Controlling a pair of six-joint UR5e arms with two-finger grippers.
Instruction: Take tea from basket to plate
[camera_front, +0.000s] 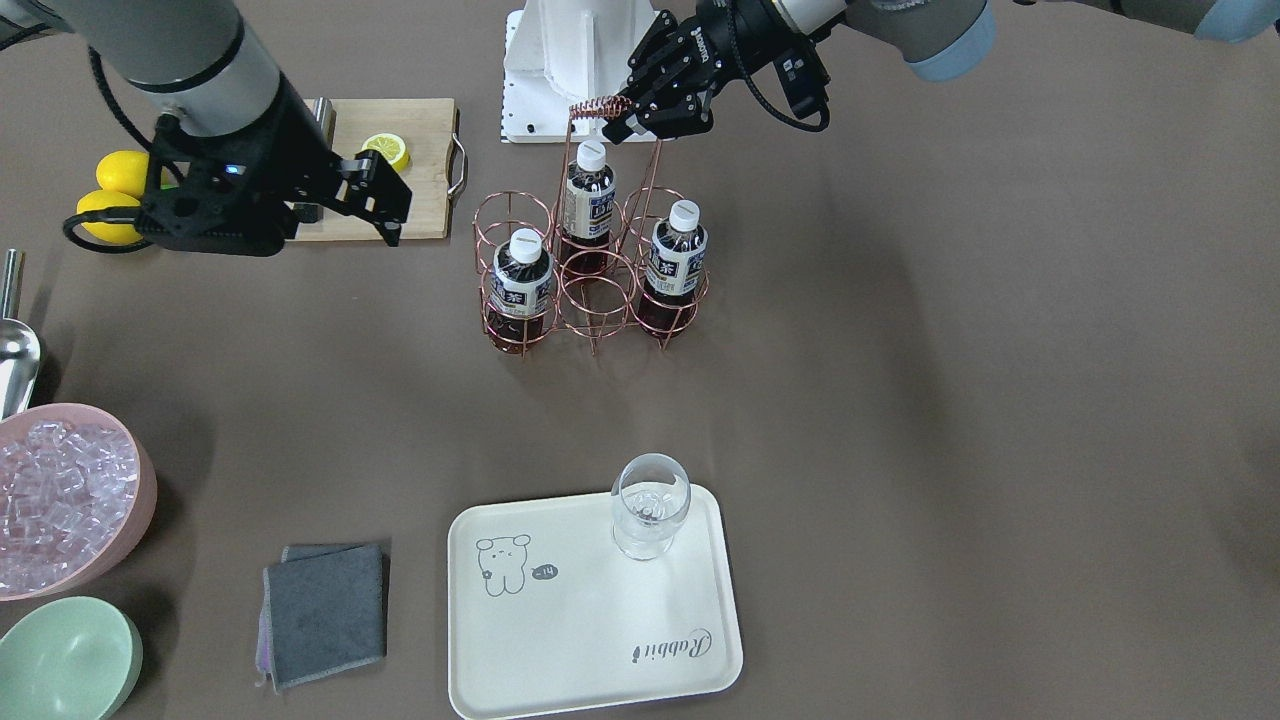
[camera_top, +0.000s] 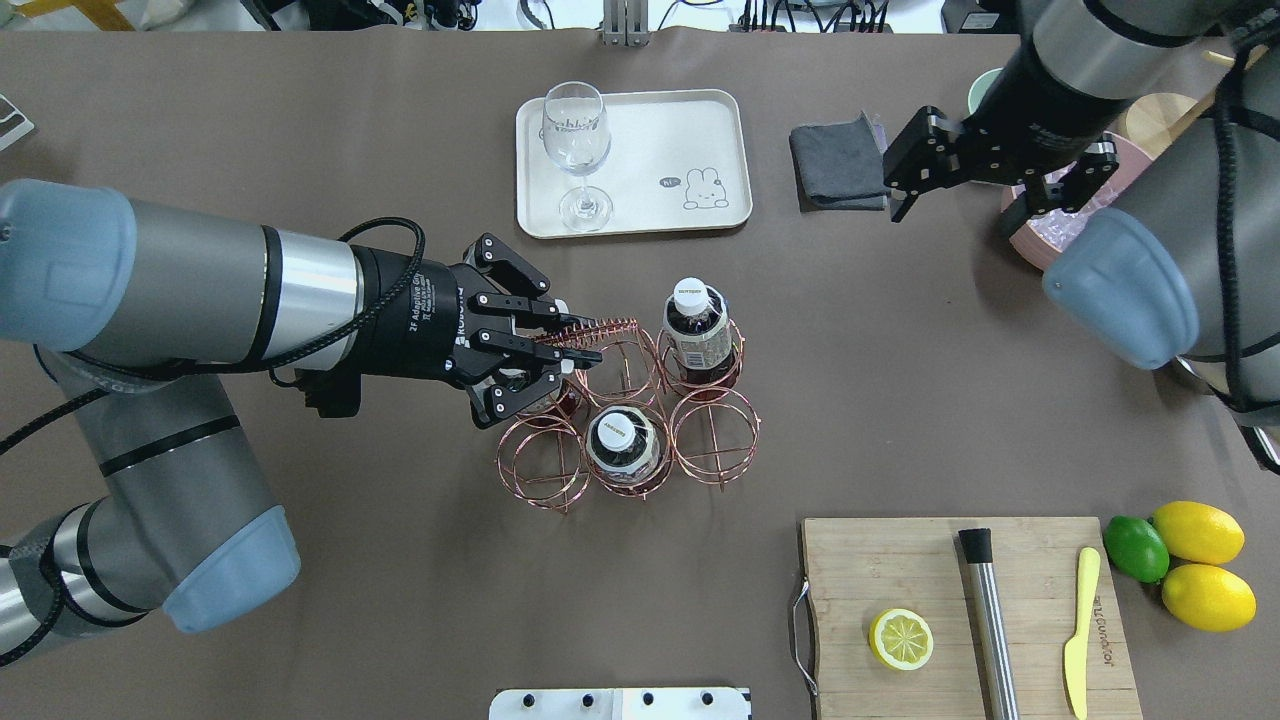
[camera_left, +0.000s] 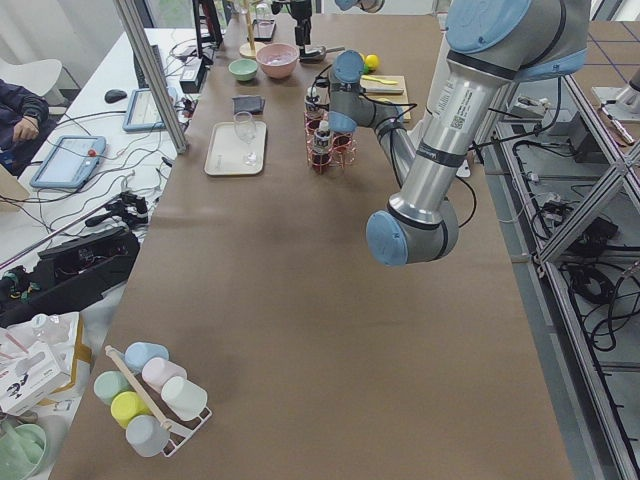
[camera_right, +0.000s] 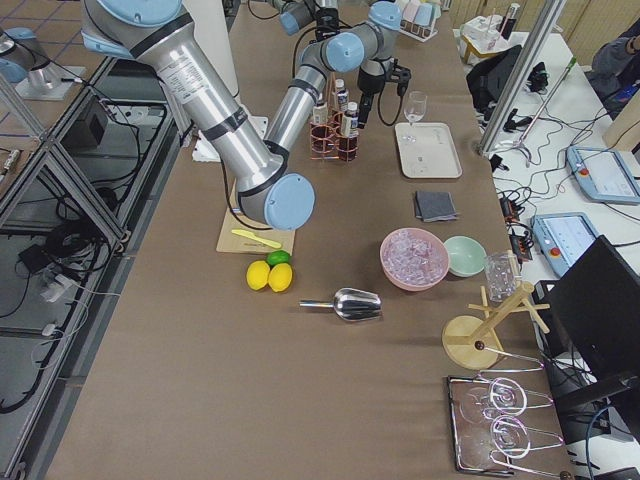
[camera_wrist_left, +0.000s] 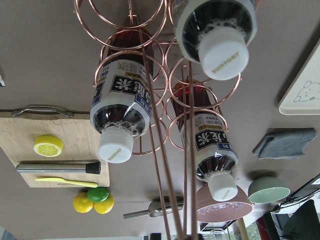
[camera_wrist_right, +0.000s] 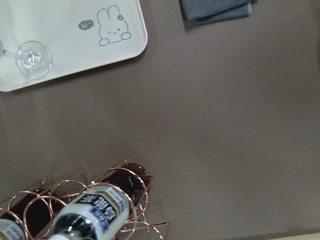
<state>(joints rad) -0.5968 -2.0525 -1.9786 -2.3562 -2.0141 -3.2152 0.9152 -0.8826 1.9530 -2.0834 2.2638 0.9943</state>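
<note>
Three tea bottles (camera_front: 522, 275) (camera_front: 588, 195) (camera_front: 678, 255) stand upright in the rose-gold wire basket (camera_front: 590, 290) at the table's middle. My left gripper (camera_front: 618, 112) is shut on the coil-wrapped top of the basket's handle; in the overhead view the left gripper (camera_top: 585, 350) covers part of one bottle. The cream plate (camera_front: 600, 640) lies beyond the basket and carries an upright wine glass (camera_front: 650, 515). My right gripper (camera_top: 952, 220) is open and empty, hovering above the table to the right of the plate, apart from the basket. The left wrist view looks down on the bottle caps (camera_wrist_left: 222, 52).
A grey cloth (camera_front: 325, 610), a pink bowl of ice (camera_front: 60, 500) and a pale green bowl (camera_front: 65, 660) lie on the plate's right-arm side. A cutting board (camera_top: 960, 610) holds a lemon half, a steel muddler and a yellow knife; lemons and a lime lie beside it.
</note>
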